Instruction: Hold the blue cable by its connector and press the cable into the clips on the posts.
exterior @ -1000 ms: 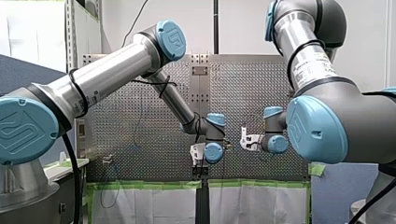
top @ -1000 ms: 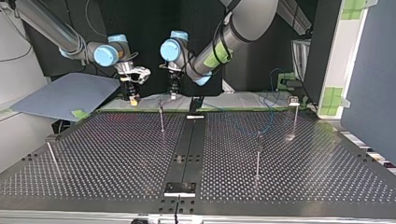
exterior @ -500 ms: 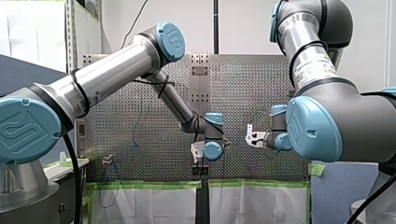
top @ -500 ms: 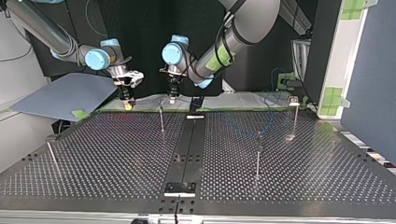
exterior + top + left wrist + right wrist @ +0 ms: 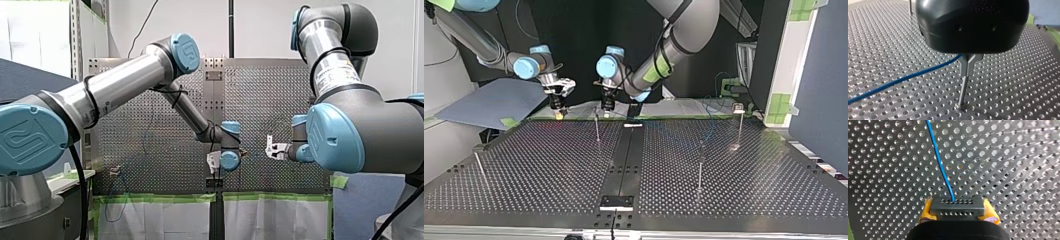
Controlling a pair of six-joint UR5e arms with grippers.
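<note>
In the right wrist view my right gripper (image 5: 958, 212) is shut with its yellow pads (image 5: 926, 210) on a black connector (image 5: 957, 206). The blue cable (image 5: 939, 162) leaves the connector and runs away over the perforated table. In the top view my right gripper (image 5: 558, 109) hangs at the far edge, left of my left gripper (image 5: 606, 105). In the left wrist view a black housing (image 5: 973, 25) hides the left fingers. The blue cable (image 5: 903, 80) runs under that housing to a forked clip (image 5: 968, 63) on a thin post (image 5: 962, 92). Whether the left gripper holds the cable does not show.
Thin posts stand on the table in the top view: one near the grippers (image 5: 597, 127), one at the middle right (image 5: 700, 167), one at the far right (image 5: 739, 122), one at the near left (image 5: 479, 167). A grey board (image 5: 494, 102) lies beyond the far left edge.
My right gripper has drawn away from my left gripper, toward the top view's left, with the connector. My left gripper has shifted slightly toward the nearest post.
</note>
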